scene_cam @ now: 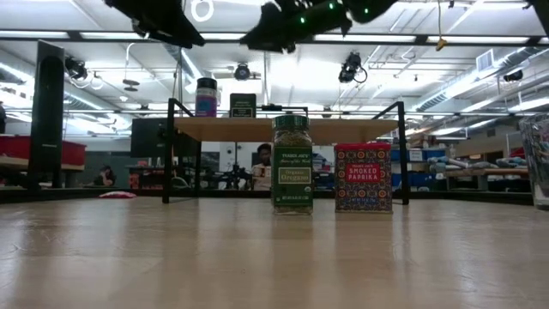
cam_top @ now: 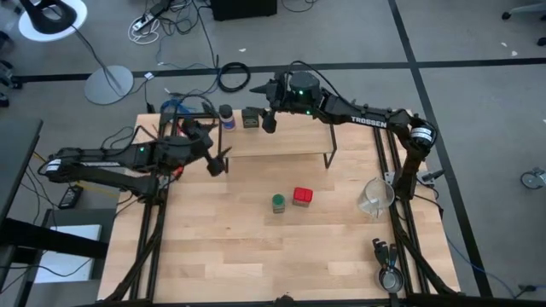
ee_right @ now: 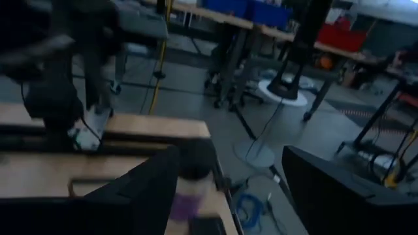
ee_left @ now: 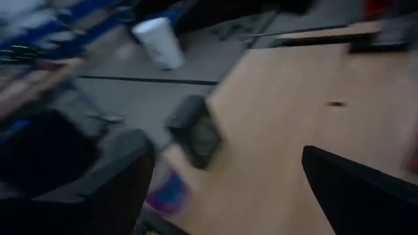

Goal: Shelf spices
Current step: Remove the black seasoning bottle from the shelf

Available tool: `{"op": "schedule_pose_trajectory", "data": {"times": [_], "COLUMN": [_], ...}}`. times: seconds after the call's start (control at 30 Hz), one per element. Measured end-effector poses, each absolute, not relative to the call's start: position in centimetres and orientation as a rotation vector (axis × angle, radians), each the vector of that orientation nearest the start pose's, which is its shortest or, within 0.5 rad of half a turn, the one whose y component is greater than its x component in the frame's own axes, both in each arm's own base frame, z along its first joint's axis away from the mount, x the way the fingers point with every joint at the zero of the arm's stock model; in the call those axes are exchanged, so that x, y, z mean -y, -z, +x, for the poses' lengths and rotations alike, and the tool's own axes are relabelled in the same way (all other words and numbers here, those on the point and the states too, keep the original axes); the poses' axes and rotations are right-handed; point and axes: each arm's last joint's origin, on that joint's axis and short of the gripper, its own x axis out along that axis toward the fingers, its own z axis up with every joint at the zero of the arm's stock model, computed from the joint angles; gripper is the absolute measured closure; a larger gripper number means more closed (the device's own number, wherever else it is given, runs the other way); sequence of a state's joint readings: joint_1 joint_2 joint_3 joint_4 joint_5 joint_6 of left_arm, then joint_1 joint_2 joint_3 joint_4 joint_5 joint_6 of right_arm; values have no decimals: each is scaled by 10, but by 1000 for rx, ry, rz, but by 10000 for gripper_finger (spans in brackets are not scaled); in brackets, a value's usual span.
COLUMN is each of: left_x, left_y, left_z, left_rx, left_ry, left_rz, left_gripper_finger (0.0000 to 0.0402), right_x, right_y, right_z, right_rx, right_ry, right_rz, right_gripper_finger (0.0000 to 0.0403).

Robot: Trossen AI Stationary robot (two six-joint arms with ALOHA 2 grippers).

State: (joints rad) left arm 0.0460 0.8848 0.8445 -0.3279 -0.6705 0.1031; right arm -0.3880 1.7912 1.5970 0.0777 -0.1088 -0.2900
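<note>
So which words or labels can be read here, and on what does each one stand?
"TRADER JOE'S", "Organic Oregano": green jar.
"SMOKED PAPRIKA": red tin.
"TROSSEN": right arm.
Label on the olive tin: too small to read.
Black-capped jar: nothing readable.

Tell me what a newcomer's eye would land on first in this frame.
Probably the green-capped glass jar and red square paprika tin, side by side on the light wooden tabletop in front of the low wood-topped shelf. Next, the black-capped blue-purple jar and dark olive square tin, already on the shelf's left end. The right gripper hovers open beside that tin; the left gripper hangs open off the shelf's left end.
</note>
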Motion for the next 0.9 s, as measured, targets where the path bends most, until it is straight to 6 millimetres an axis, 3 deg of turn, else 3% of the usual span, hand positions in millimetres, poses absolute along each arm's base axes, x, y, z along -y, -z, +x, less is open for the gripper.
{"op": "schedule_pose_trajectory", "data": {"times": [0.2, 0.3, 0.57, 0.9], "left_x": [-51, -67, -107, -134], "left_y": [-361, -366, -349, -326], "left_z": [186, 186, 195, 215], "left_rx": [-336, -355, -476, -562], "left_ry": [-814, -824, -765, -838], "left_rz": [188, 134, -11, -25], "left_gripper_finger": [8, 8, 8, 8], "right_x": [135, 126, 117, 111], "right_y": [-380, -382, -380, -377], "right_z": [397, 400, 403, 404], "right_rx": [-128, -124, -153, -189], "right_ry": [247, 251, 273, 300], "right_rz": [-317, -341, -361, -359], "right_gripper_finger": [137, 137, 137, 137]}}
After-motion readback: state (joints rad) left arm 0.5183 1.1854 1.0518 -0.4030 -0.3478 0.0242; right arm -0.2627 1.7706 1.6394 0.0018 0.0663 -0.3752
